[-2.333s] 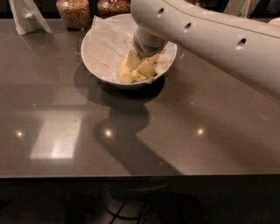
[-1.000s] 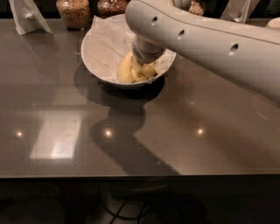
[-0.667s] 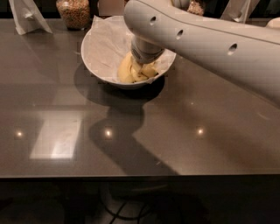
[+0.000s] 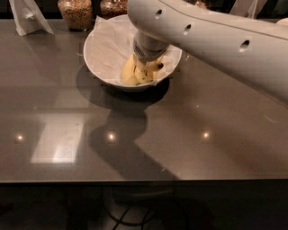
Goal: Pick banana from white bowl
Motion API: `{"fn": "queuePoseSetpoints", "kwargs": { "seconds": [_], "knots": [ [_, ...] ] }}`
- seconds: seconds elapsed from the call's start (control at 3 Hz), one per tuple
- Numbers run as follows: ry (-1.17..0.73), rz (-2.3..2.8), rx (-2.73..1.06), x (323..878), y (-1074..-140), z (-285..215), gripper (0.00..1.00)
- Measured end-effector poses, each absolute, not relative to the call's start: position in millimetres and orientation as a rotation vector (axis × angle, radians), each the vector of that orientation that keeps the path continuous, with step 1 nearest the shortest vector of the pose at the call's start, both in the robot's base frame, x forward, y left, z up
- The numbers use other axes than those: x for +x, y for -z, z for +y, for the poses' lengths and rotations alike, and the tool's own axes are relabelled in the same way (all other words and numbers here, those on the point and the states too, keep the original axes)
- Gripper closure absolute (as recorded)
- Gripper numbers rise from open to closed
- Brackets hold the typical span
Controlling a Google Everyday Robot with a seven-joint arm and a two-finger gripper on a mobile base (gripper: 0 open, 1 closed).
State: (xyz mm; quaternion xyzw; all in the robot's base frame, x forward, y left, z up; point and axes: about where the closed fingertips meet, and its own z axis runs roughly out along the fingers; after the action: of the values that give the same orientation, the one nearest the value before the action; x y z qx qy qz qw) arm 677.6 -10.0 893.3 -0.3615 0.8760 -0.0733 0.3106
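The white bowl (image 4: 101,67) with crinkled paper lining stands on the dark table near its far side. A yellow banana (image 4: 133,72) lies in the bowl's right half. My gripper (image 4: 146,63) reaches down into the bowl right over the banana, at the end of the thick white arm (image 4: 211,38) that comes in from the right. The gripper hides part of the banana.
Two glass jars of grains (image 4: 74,13) stand behind the bowl at the table's far edge. A white paper bag (image 4: 28,17) stands at the far left. The table's front edge (image 4: 135,179) runs across the lower part of the view.
The arm has shifted a little leftward and lower over the bowl. The banana stays in the bowl.
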Motion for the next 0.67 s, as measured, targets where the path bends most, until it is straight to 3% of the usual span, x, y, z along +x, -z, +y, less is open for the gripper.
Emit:
{"fn": "queuePoseSetpoints", "kwargs": {
  "seconds": [0.67],
  "knots": [
    [0.092, 2.235, -0.949, 665, -932, -14, 1.00]
  ]
}}
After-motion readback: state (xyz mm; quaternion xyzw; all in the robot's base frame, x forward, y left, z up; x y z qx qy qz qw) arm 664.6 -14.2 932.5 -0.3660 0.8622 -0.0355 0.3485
